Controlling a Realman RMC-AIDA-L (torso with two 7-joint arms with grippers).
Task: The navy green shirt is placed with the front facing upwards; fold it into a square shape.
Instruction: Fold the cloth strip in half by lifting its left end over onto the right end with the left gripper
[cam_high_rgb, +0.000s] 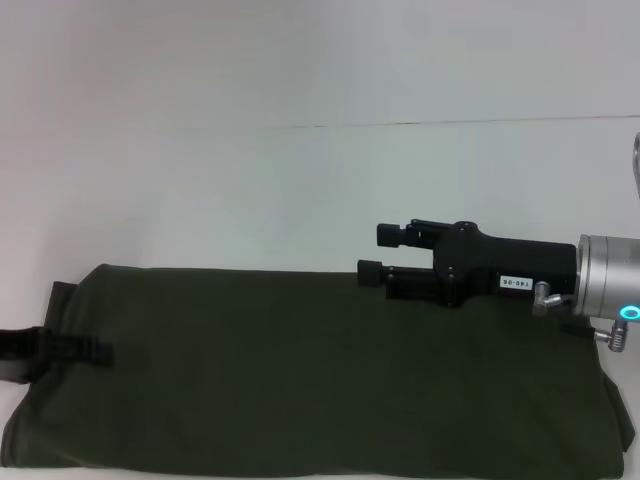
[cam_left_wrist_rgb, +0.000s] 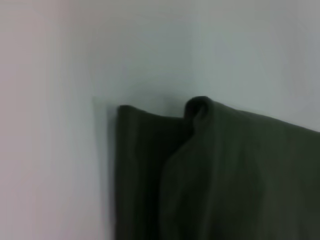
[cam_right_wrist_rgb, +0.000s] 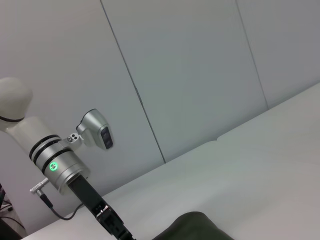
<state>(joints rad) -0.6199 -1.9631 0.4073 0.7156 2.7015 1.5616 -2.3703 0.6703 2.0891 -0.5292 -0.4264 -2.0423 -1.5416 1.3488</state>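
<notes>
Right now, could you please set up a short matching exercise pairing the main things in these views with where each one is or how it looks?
Things:
1. navy green shirt
2. right gripper
3. left gripper
4. table

Descriptions:
A. raised above the shirt's far edge, jaws apart, pointing toward the robot's left
B. pale surface with a thin seam running across it
C. low at the shirt's left end, its tip over the cloth
D. lying as a long dark band across the near side, no lettering showing

Pairs: 1-D, 2-A, 3-C, 4-B
</notes>
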